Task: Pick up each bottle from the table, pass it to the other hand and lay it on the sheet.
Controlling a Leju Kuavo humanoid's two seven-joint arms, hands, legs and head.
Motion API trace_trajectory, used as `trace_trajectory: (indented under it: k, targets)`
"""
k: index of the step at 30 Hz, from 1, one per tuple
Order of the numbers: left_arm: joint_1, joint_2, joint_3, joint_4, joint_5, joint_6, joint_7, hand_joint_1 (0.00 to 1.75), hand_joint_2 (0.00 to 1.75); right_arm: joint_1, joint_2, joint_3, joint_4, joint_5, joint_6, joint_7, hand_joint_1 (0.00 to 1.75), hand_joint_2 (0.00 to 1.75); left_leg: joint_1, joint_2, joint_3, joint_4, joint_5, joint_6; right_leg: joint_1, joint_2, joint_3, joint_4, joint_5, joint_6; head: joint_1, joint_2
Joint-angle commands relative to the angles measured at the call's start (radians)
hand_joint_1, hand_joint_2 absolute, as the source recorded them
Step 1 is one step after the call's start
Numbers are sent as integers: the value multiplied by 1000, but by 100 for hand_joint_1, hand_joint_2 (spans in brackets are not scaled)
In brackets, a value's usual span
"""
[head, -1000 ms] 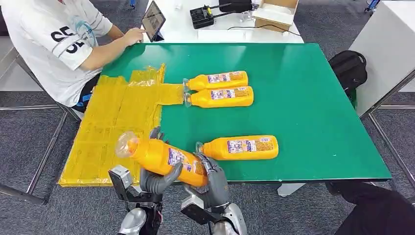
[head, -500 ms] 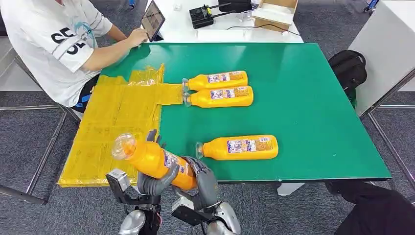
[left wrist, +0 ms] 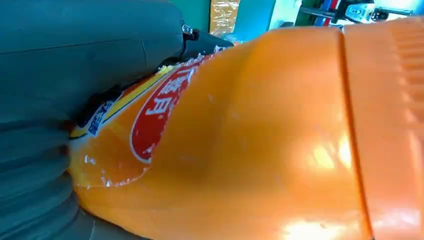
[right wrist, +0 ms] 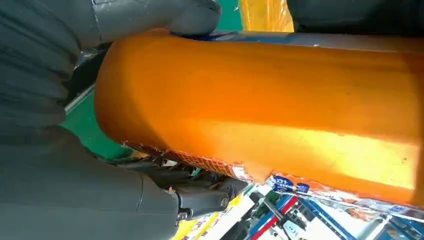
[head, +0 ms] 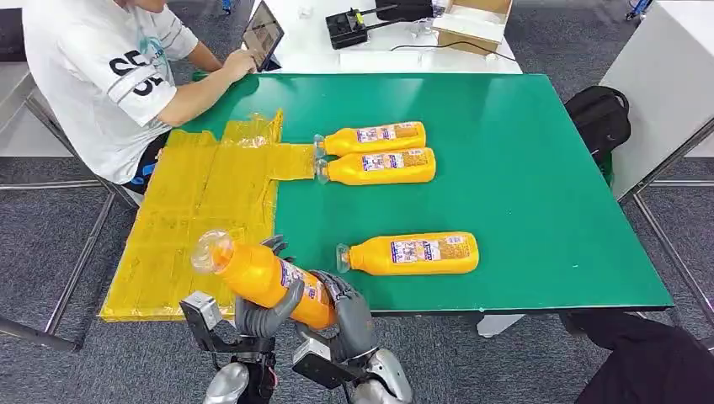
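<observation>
So it's mid-handoff right now. The held bottle (head: 265,276) is up off the green table (head: 522,194), just off the table's near edge and next to the near corner of the yellow sheet (head: 202,202), cap end pointing out over the sheet. Both hands are on it: the left hand (head: 265,313) is wrapped around the middle, and the right hand (head: 349,307) is cupped around the base end. From the wrist cams you can see grey fingers pressed against the orange plastic on both sides, so neither one has let go.

If I were running this, I'd make sure the left hand's hold is firm before the right one lets go. That bottle looks slick and it's tilted, so a half-hearted grasp could let it slide out base first. Then open the right hand fully and pull it straight back so nothing snags the label.

Three more bottles are lying on the table further from the near edge: one (head: 412,253) close by, and a pair (head: 376,153) side by side with their caps right at the sheet's edge. A person in a white shirt (head: 109,84) sits at the table's far corner.
</observation>
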Motion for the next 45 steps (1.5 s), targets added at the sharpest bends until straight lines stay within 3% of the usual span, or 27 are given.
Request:
trace_trajectory:
  k: [1, 2, 3, 8, 9, 15, 19, 29, 34, 37, 39, 41, 45]
  targets:
    - [-55, -35, -49, 49, 9, 7, 8, 175, 175, 17, 32, 106, 83, 8, -6, -34, 175, 175, 1, -2, 3, 0, -2, 1, 1, -3, 4, 0, -2, -2, 0, 0]
    - [-55, -35, -49, 48, 9, 9, 8, 175, 175, 17, 32, 106, 84, 7, -10, -35, 56, 175, 0, -2, 3, 0, -2, 1, 1, -3, 4, 0, -2, -2, 0, 0]
    - [-54, -35, -48, 46, 8, 13, 8, 175, 175, 19, 32, 98, 73, -6, -21, -45, 0, 175, 0, -2, 5, 0, -3, 1, 1, -4, 6, 0, -3, -3, 0, 0]
    - [-55, -35, -47, 46, 7, 15, 8, 175, 175, 16, 32, 94, 64, -12, -22, -48, 0, 175, 0, -2, 4, 0, -2, 1, 1, -3, 5, 0, -3, -2, 0, 0]
    - [-56, -35, -46, 47, 4, 19, 8, 175, 175, 19, 32, 84, 50, -13, -23, -53, 0, 0, 0, -3, 5, 0, -3, 1, 1, -4, 6, 0, -3, -3, 0, 0]
    - [-72, -35, -9, -11, -99, 107, 8, 175, 175, 101, 21, -49, -234, 44, 158, -66, 0, 0, 1, -3, 4, 1, -3, 1, 1, -5, 5, 1, -4, -3, 0, 0]
    - [-151, -35, 73, 6, -195, 209, 8, 175, 175, 141, 32, -109, -432, 129, 295, -51, 0, 0, 1, -4, 0, 2, -1, 1, 1, -5, 1, 2, -3, -3, 0, 0]
    - [-147, -35, 74, 0, -196, 215, 8, 175, 175, 145, 32, -113, -425, 135, 304, -56, 0, 0, 0, -2, 4, 0, -1, 1, 1, -3, 5, 0, -2, -3, 1, 0]
    - [-265, 6, 194, 42, -326, 452, 8, 175, 175, 148, 31, -107, -560, 102, 360, -66, 0, 0, 1, -2, 4, 1, -2, 1, 2, -3, 5, 2, -3, -4, 0, 0]
    - [-370, 63, 251, 167, -457, 683, 8, 175, 175, 157, 24, -122, -634, 59, 331, -66, 0, 0, 1, -2, 4, 1, -1, 1, 2, -3, 4, 2, -2, -4, 1, 0]
    - [-400, 66, 324, 196, -591, 710, 8, 175, 175, 156, 16, -125, -656, 19, 316, -66, 0, 0, 0, 1, 5, -1, 0, 0, 1, 0, 4, 1, -1, -3, 0, 0]
    - [-464, 12, 568, 228, -931, 710, 8, 175, 175, 160, 1, -125, -721, -43, 241, -66, 0, 0, 1, -1, 3, 0, 1, 0, 1, -2, 3, 1, 0, -3, 1, 0]
    - [-557, -25, 849, 285, -1350, 710, 8, 175, 175, 176, -20, -118, -832, -126, 126, -66, 0, 0, 0, 1, 2, 1, 2, 1, 1, 0, 2, 2, 0, -2, 1, 0]
